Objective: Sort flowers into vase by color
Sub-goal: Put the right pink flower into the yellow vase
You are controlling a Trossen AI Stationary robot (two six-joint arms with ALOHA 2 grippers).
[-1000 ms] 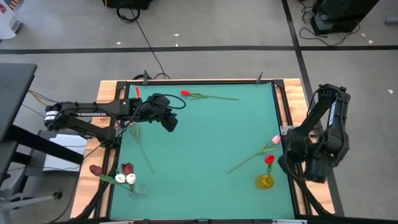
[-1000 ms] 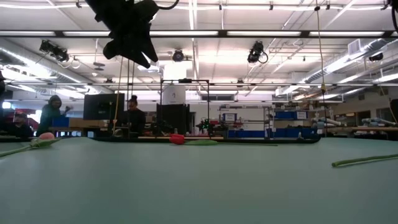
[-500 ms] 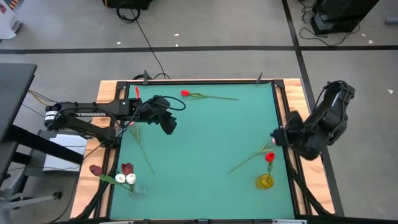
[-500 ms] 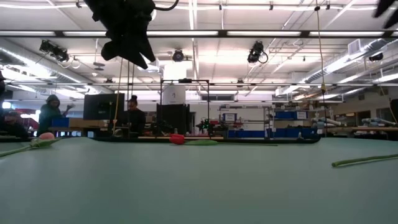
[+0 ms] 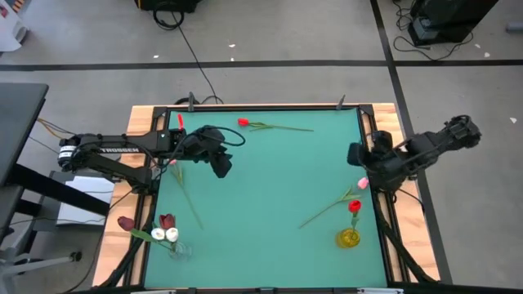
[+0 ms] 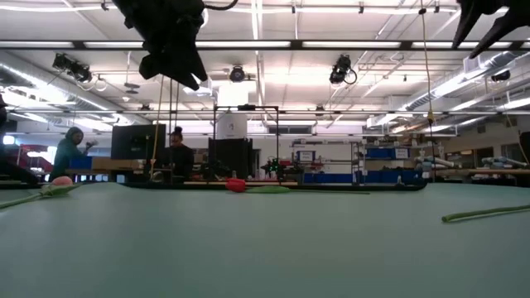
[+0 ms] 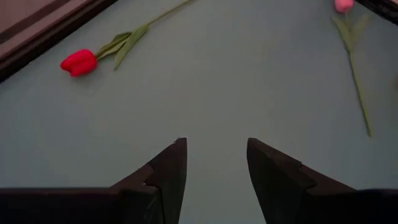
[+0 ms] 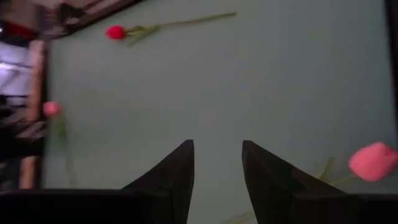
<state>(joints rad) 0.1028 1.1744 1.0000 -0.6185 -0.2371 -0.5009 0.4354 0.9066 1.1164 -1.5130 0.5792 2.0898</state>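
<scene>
Right jaws: we saw the right gripper [image 5: 357, 153] at the counter's right edge, its fingers [image 8: 180, 167] apart and nothing between them; released.
Nearest flower: the pink tulip on the right [image 5: 362, 184] lay just beside those jaws, its head at the counter's right edge; in the right wrist view its head [image 8: 372, 160] showed off to one side of the fingers, not between them.
Long axis: its stem [image 5: 327, 209] ran diagonally from the head away toward the middle front of the counter, so we judged the jaws would have to turn across that line to close on it.
Nearer arm: the right one, clearly; the left was well apart from this flower.
In the way: the yellow vase [image 5: 348, 238] with one red tulip [image 5: 354, 208] stood near the stem; we judged it close enough to be knocked in a careless sweep.
Left jaws: the left gripper [image 5: 221, 163] hung over the rear left of the counter, fingers [image 7: 171, 169] spread and empty.
Left side flowers: a second pink tulip [image 7: 343, 5] lay behind it and the red tulip at the rear edge [image 5: 243, 122] lay ahead of it, stems flat on the counter [image 5: 270, 180].
Farthest: the clear vase [image 5: 177, 249] at the front left corner held white and maroon heads.
</scene>
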